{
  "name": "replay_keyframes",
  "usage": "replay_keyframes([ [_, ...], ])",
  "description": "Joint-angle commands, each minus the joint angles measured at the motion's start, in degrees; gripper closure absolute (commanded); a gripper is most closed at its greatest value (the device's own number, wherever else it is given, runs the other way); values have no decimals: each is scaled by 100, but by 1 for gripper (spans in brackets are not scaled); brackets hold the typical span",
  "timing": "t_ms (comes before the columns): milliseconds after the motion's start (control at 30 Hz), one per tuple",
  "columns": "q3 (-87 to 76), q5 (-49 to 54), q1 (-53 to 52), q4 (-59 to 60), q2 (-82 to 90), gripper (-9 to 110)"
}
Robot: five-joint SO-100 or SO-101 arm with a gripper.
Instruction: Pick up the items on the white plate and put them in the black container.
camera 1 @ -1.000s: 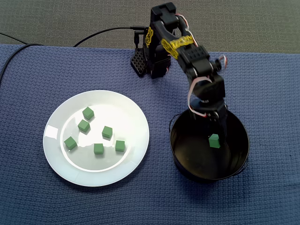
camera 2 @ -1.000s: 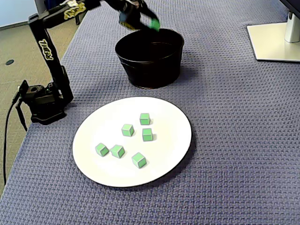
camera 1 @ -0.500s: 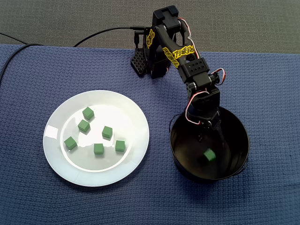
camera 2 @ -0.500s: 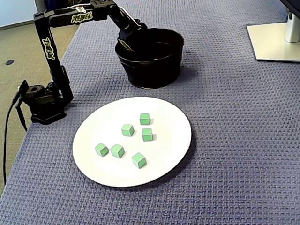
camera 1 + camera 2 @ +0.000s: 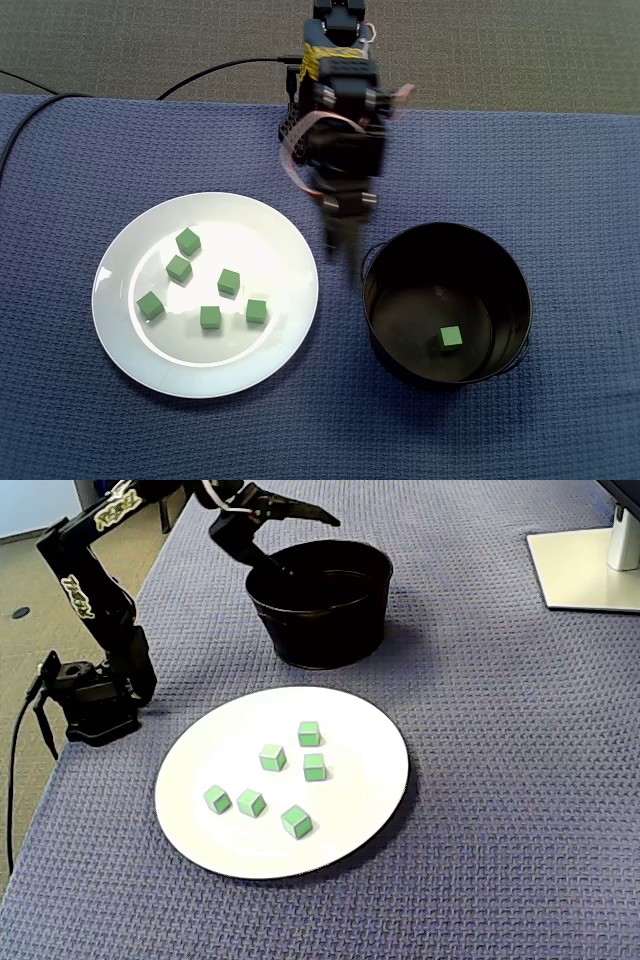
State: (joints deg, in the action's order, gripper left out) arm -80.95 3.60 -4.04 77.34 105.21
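Observation:
Several green cubes [image 5: 229,281] lie on the white plate [image 5: 270,235] left of the black container [image 5: 505,300]; the other fixed view shows the same cubes [image 5: 309,733] on the plate [image 5: 365,745] in front of the container [image 5: 320,625]. One green cube [image 5: 450,337] rests on the container's floor. My gripper [image 5: 341,254] hangs blurred above the cloth between plate and container. In the other fixed view the gripper [image 5: 312,548] is open and empty, above the container's left rim.
The arm's base [image 5: 90,695] stands at the cloth's left edge, with a black cable [image 5: 220,68] running off it. A white monitor foot [image 5: 585,565] sits at the far right. Blue woven cloth [image 5: 560,180] covers the table.
The gripper let the green cube drop into the container, then rose out of it and swung toward the plate side, its fingers open.

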Motion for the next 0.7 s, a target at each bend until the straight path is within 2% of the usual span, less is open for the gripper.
replay_keyframes([
  [0,888,-475,-1274,686,-325,62],
  [200,1582,-782,-2180,2268,-1573,60],
  [467,1028,-246,-2575,1767,-2646,65],
  [667,694,211,-2804,1424,-3164,59],
])
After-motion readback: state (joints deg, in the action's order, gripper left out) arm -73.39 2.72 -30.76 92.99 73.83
